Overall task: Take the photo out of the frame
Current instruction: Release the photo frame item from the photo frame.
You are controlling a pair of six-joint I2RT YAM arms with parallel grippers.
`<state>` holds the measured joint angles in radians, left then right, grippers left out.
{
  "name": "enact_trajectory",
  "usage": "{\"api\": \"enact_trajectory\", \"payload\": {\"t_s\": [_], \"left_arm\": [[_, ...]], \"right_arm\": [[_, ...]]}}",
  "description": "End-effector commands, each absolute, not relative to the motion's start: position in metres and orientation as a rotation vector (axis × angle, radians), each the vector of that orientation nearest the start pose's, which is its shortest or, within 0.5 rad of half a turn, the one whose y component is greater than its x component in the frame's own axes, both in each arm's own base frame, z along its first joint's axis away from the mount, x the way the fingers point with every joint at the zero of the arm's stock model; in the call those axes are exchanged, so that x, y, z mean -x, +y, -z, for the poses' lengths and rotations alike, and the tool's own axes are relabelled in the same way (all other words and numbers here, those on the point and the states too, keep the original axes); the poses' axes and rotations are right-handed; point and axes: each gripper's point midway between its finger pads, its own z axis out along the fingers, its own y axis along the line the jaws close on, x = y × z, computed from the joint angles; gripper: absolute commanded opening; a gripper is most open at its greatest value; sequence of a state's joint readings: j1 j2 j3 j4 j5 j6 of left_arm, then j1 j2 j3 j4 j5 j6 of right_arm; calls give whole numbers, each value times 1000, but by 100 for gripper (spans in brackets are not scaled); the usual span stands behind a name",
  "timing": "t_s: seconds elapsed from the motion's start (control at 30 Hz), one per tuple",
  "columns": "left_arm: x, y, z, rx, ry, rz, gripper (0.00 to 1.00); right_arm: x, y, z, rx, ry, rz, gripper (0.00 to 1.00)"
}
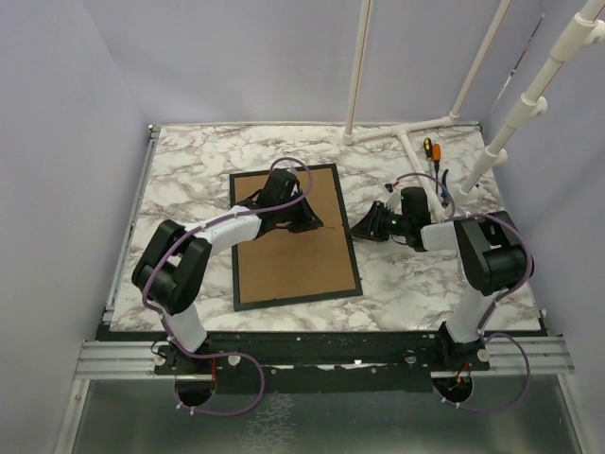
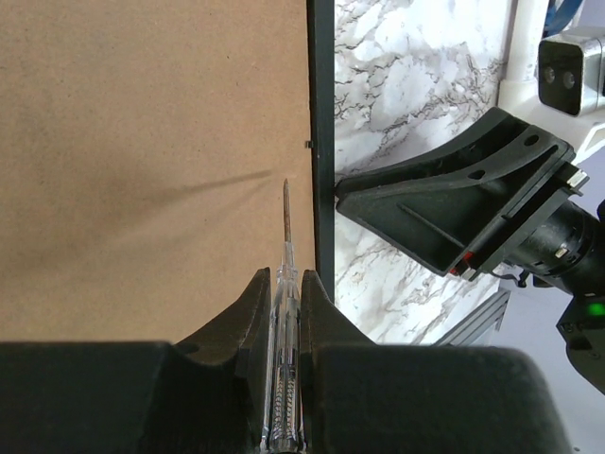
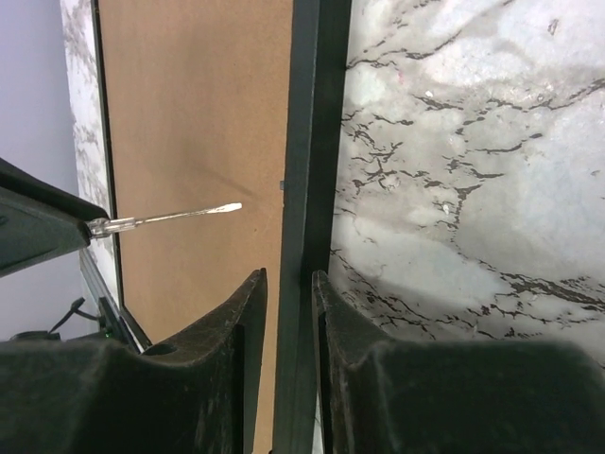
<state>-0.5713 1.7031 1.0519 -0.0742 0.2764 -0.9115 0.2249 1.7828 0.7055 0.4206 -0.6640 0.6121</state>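
A marble-patterned table fills the overhead view. Nearest to us on it lies the frame, flat and face down. Its brown back is up and its thin black border runs all round.

Farther in, over the far half of the frame, we see the left end effector. It is closed on a screwdriver with a clear handle. The screwdriver's metal tip points at the frame's right border and stops just short of it, above the brown back. We cannot tell whether the tip touches the board. A small dark tab sits at the border's inner edge, near the tip.

Level with it, the right end effector is at that same right border. Its fingers are a little apart, and the black border shows in the gap between them. They hold nothing.

At the far right of the table, an orange-handled tool lies by a white pipe stand.
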Motion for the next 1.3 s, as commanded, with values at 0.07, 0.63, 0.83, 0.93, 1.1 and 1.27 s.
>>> {"api": "enact_trajectory", "payload": {"t_s": [0.07, 0.63, 0.83, 0.93, 1.1, 1.27], "left_arm": [[-341, -321, -96, 225, 2497, 1068, 0], [-347, -328, -78, 240, 2527, 1097, 0], [-348, -326, -74, 264, 2536, 1094, 0], [-348, -322, -73, 289, 2538, 1092, 0], [-347, -313, -79, 313, 2527, 1097, 0], [-347, -308, -81, 322, 2522, 1104, 0]], "right_arm": [[-350, 214, -32, -23, 2314, -1230, 23], [-350, 216, -23, -26, 2329, -1252, 8], [-350, 217, -23, -23, 2328, -1258, 7], [-350, 216, -23, -26, 2328, -1254, 7], [-350, 216, -24, -25, 2328, -1246, 7], [-351, 216, -23, -26, 2329, -1248, 7]]}}
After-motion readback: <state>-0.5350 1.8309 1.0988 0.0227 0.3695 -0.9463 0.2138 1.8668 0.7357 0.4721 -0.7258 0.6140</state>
